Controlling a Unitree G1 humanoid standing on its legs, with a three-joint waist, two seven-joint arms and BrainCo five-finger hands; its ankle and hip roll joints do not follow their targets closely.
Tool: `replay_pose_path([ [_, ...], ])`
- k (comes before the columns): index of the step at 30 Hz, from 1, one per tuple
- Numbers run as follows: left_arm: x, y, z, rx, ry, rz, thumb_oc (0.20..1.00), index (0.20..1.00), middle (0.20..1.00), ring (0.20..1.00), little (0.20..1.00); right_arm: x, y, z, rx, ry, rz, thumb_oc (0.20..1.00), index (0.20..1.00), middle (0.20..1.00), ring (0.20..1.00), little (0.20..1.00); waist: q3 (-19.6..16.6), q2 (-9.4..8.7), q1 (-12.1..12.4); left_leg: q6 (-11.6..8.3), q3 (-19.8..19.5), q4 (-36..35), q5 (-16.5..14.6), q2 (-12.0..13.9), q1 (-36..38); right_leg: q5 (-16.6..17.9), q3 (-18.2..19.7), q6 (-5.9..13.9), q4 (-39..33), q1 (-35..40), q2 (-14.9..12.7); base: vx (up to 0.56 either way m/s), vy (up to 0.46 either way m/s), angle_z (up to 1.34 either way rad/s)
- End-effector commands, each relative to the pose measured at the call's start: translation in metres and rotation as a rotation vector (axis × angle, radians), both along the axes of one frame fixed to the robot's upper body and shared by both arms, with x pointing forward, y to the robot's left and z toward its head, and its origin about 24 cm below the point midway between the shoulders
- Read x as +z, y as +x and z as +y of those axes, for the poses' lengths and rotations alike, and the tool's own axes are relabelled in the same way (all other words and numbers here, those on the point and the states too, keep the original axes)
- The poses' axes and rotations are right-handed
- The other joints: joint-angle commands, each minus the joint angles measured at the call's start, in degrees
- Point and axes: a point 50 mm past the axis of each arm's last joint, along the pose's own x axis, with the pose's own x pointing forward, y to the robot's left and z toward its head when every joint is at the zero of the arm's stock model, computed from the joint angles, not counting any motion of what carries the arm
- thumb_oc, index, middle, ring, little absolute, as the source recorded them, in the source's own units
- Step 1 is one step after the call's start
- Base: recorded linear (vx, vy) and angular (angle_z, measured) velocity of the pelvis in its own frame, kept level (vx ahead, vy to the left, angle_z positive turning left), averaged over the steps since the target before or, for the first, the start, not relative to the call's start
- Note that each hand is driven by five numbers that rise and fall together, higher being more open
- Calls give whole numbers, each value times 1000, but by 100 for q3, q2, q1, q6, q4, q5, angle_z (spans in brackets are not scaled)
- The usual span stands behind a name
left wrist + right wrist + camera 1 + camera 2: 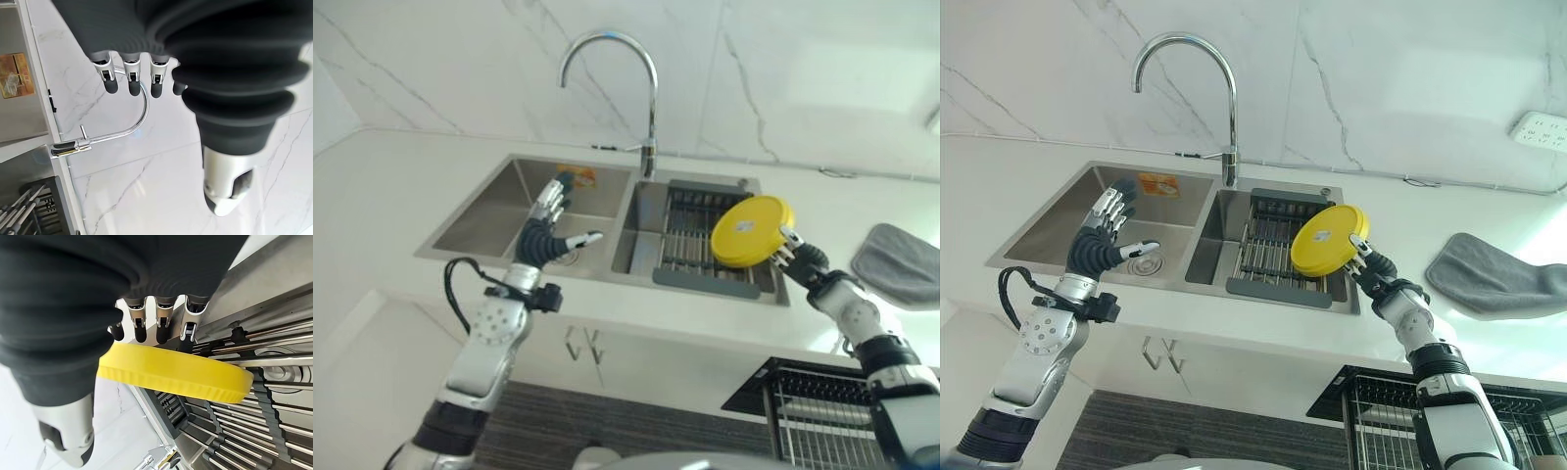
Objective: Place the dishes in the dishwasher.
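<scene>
Yellow plate [1328,239] by right hand [1377,266]

You have a double sink [1048,230] set in the counter [999,162], the faucet [1227,157] behind its divider. The rack [1278,259] sits in the right basin; a cloth [1494,274] lies right of it.

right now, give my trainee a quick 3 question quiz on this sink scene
1. True or false: the right hand holds a yellow plate.
2. The plate rests in the: A) empty left basin B) drying rack in the right basin C) grey cloth
3. Fill in: the left hand is ___, holding nothing, above the left basin.

Key: 1 false; 2 B; 3 open
</scene>
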Motion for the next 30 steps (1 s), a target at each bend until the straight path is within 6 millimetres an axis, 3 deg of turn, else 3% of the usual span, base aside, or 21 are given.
replay_pose_path([
  [1, 22, 8, -1, -27, 10, -93, 1000, 1000, 1000, 1000, 1000, 38, 22, -12, -28, -49, -96, 1000, 1000, 1000, 1000, 1000, 6, -63, 207, 270, 329, 31, -532, -407, 217, -524, 103, 13, 48, 242, -20, 0, 0, 0],
  [30, 23, 11, -3, -44, 34, -71, 1000, 1000, 1000, 1000, 1000, 41, 28, -24, -37, -113, -61, 1000, 1000, 1000, 1000, 1000, 2, -41, 349, 276, 253, 31, -541, -457, 229, -555, -24, 12, 48, 316, -40, 5, -1, 2],
])
